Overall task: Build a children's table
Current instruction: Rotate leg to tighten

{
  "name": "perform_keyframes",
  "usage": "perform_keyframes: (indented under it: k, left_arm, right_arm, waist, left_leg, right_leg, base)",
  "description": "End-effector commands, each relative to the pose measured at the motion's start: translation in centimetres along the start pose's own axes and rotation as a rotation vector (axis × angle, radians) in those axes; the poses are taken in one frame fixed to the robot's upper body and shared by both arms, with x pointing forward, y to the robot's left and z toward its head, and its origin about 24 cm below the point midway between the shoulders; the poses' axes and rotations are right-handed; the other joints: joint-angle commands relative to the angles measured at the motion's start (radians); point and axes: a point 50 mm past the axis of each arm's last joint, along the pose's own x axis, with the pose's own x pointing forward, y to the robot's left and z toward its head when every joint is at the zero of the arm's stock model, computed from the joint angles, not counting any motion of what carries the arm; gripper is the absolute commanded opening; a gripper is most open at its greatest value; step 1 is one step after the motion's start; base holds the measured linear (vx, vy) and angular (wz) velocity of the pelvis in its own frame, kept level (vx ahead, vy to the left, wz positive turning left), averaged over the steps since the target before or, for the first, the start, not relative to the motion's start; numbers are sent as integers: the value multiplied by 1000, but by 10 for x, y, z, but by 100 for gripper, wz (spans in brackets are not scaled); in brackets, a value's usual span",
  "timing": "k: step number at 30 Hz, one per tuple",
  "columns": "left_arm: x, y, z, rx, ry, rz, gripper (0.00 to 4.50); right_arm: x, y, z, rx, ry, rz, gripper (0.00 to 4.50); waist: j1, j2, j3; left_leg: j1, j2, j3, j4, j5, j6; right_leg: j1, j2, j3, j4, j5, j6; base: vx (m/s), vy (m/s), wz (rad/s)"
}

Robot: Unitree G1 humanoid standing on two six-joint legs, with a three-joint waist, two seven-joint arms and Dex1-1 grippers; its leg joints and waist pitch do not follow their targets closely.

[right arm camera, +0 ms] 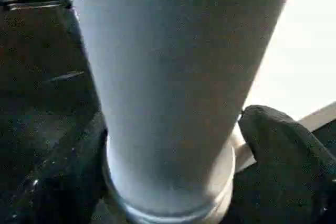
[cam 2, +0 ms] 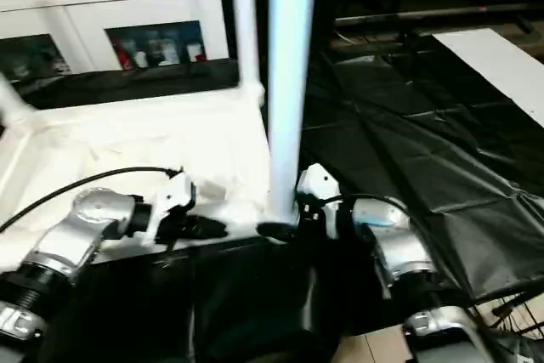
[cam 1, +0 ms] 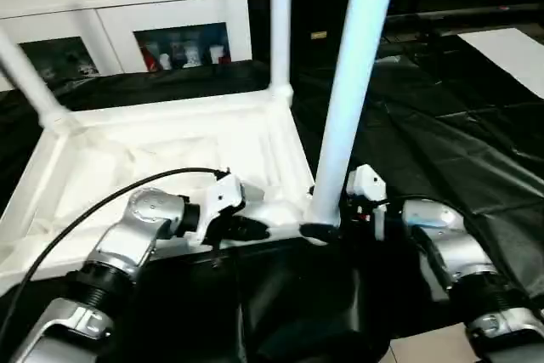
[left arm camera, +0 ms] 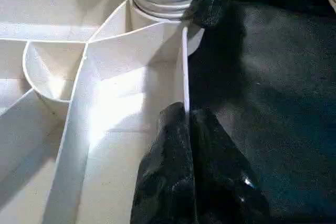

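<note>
The children's table lies upside down on black cloth, its white ribbed tabletop [cam 1: 170, 150] facing up. Three white legs stand in its corner sockets: a near right leg [cam 1: 353, 82], a far right leg [cam 1: 280, 23] and a far left leg [cam 1: 30, 82]. My left gripper [cam 1: 246, 229] is shut on the tabletop's thin near rim [left arm camera: 185, 77], one black finger on each side. My right gripper [cam 1: 319, 231] stands open around the base of the near right leg [right arm camera: 173, 77], with a fingertip [right arm camera: 283, 150] on each side of it. I cannot tell if they touch it.
A white cabinet [cam 1: 127, 6] with glass doors stands behind the tabletop. Wrinkled black cloth [cam 1: 442, 142] covers the floor to the right, with a white sheet [cam 1: 510, 53] at the far right. A black cable [cam 1: 85, 210] loops over my left forearm.
</note>
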Motion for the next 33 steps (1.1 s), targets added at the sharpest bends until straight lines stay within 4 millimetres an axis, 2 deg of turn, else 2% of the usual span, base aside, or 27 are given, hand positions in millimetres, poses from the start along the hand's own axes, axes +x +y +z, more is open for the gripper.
perform_keyframes:
  k: [1, 6, 8, 10, 12, 13, 17, 19, 24, 28, 30, 31, 33]
  left_arm:
    - [-2, -1, 2, 7, 25, -55, 0]
    - [-5, -1, 2, 2, 35, -62, 0]
    - [-6, 0, 1, 0, 35, -58, 0]
    - [-6, 0, 1, -3, 35, -54, 0]
    - [-5, -1, 1, -5, 32, -55, 0]
    - [-5, -1, 1, -9, 29, -56, 0]
    - [-3, -1, 1, -12, 22, -53, 0]
    - [-3, -2, 1, -15, 20, -55, 0]
    - [-2, -5, -1, -22, 19, -59, 0]
    - [-1, -7, -2, -28, 17, -59, 0]
    - [1, -5, -1, -34, 5, -30, 0]
    - [3, -4, -1, -38, 3, -12, 0]
    - [7, 0, -1, -45, 8, 31, 0]
  right_arm:
    - [-2, -2, 2, -3, 12, 8, 409]
    - [-3, -1, 2, 10, 17, 40, 409]
    - [-3, -1, 0, 20, 30, 50, 385]
    - [-3, -1, 0, 24, 30, 49, 376]
    - [-3, -1, -1, 40, 21, 51, 343]
    - [-2, -1, -1, 50, 15, 56, 343]
    - [1, -1, -1, 55, 13, 60, 302]
    - [3, 0, -2, 64, 10, 66, 296]
    - [5, 1, -4, 84, 3, 63, 271]
    - [7, 2, -5, 97, -12, 47, 269]
    - [11, 1, -4, 118, -50, -8, 269]
    - [14, 1, -4, 128, -67, -38, 269]
    - [20, 1, -4, 143, -103, -99, 269]
  waist:
    - [0, -11, -63]
    - [0, -11, -62]
    - [0, -16, -62]
    - [1, -14, -63]
    - [1, -15, -63]
    - [0, -19, -63]
    - [2, -17, -62]
    - [1, -21, -62]
    - [0, -21, -62]
    - [-1, -17, -63]
    - [-2, -5, -62]
    - [-5, -11, -61]
    - [-8, -10, -59]
  left_leg:
    - [18, 32, -1, -69, -238, 67]
    - [15, 31, -2, -66, -235, 62]
    - [16, 31, -1, -66, -236, 62]
    - [15, 31, -2, -65, -233, 61]
    - [15, 31, -2, -65, -228, 62]
    - [15, 31, -2, -64, -224, 64]
    - [15, 31, -2, -64, -230, 63]
    - [16, 31, -1, -64, -235, 61]
    - [16, 31, -2, -65, -236, 55]
    - [16, 30, -2, -64, -236, 55]
    - [17, 30, -3, -65, -255, 48]
    - [18, 30, -3, -67, -270, 41]
    - [18, 30, -5, -69, -281, 28]
  right_leg:
    - [50, -47, 34, -52, -196, -247]
    - [50, -48, 35, -52, -216, -238]
    - [49, -47, 35, -52, -219, -238]
    - [49, -48, 35, -50, -222, -237]
    - [49, -48, 35, -50, -214, -239]
    - [49, -47, 35, -49, -206, -241]
    - [48, -48, 35, -49, -214, -242]
    - [48, -48, 35, -50, -224, -240]
    - [48, -47, 35, -49, -219, -240]
    - [49, -47, 34, -48, -204, -244]
    - [47, -47, 34, -50, -218, -244]
    - [48, -46, 34, -53, -230, -242]
    - [47, -49, 35, -56, -252, -235]
  base:
    - [0, 0, 0]
    - [0, 0, 0]
    - [0, 0, 0]
    - [0, 0, 0]
    - [0, 0, 0]
    - [0, 0, 0]
    - [0, 0, 0]
    - [0, 0, 0]
    - [0, 0, 0]
    - [0, 0, 0]
    - [0, 0, 0]
    - [0, 0, 0]
    - [0, 0, 0]
